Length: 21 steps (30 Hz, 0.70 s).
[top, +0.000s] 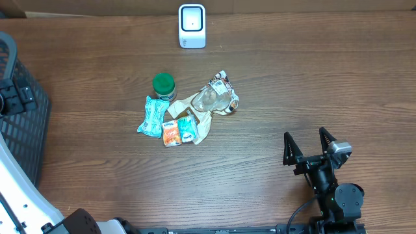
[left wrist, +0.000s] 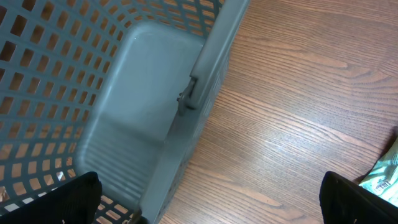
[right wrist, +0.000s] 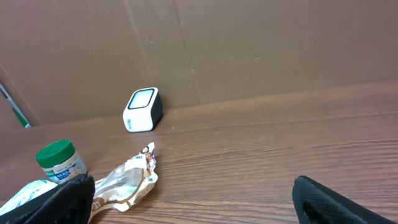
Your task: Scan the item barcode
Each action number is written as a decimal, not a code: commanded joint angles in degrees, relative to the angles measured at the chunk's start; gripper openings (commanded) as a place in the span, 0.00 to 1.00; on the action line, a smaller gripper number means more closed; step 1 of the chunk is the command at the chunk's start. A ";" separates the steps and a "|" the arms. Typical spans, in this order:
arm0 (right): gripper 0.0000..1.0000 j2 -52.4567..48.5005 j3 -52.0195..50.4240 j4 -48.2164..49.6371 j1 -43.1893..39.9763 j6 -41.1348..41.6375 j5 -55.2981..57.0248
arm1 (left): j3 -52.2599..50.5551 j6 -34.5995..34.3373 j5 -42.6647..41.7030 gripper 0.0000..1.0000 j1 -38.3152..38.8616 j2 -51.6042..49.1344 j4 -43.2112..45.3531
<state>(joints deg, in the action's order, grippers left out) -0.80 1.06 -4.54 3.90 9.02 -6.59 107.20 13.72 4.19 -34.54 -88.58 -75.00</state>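
Roughly at the middle of the tabletop (top: 292, 78), a brown wood-grain surface, lies a small heap of items (top: 190, 116), none of them held. A squat jar (top: 164, 85) with a round green lid stands upright at the heap's far-left corner. Just beside it, on the near side, lies a pale teal pouch (top: 153, 116), soft and crimped at its ends. An orange packet (top: 171, 134) and a small teal packet (top: 187, 129) lie side by side, touching, at the near edge. A crumpled wrapper (top: 214, 97), clear and glossy with printed patches, sprawls across the right of the heap, and a limp beige part of it reaches down beside the packets.

Well apart from the heap, at the far edge, stands the scanner (top: 192, 26), a white rounded box with a dark-outlined pale rectangular window, in front of a plain cardboard wall (right wrist: 249, 43).

At the near right, the right pincer (top: 305, 135) hovers with its black fingers spread wide, empty and well clear of the heap. The left pincer (left wrist: 210, 186) shows only as two dark fingertips at the bottom corners of its wrist view, also spread wide with nothing between them. It hangs over the rim of a grey plastic basket (left wrist: 124, 124) at the tabletop's left edge, with lattice walls of square holes and a smooth solid panel.
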 commanded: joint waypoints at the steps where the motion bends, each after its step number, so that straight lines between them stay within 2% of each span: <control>1: 1.00 0.39 -0.59 0.26 0.31 -0.07 0.55 | -0.02 -0.63 0.42 0.99 -0.26 -0.31 0.04; 9: 1.00 0.39 -0.59 0.26 0.31 -0.13 0.81 | -0.02 -0.63 0.42 1.00 -0.26 -0.31 0.04; 14: 1.00 0.39 -0.59 0.17 0.22 -4.59 11.15 | -0.02 -0.63 0.44 0.99 -0.26 -0.31 0.04; 21: 1.00 0.39 -0.59 0.15 0.22 -4.59 11.02 | -0.02 -0.63 0.42 1.00 -0.26 -0.31 0.04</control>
<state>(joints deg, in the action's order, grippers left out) -0.80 1.06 -4.69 3.90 5.21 3.03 107.20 13.72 4.19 -34.54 -88.58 -75.00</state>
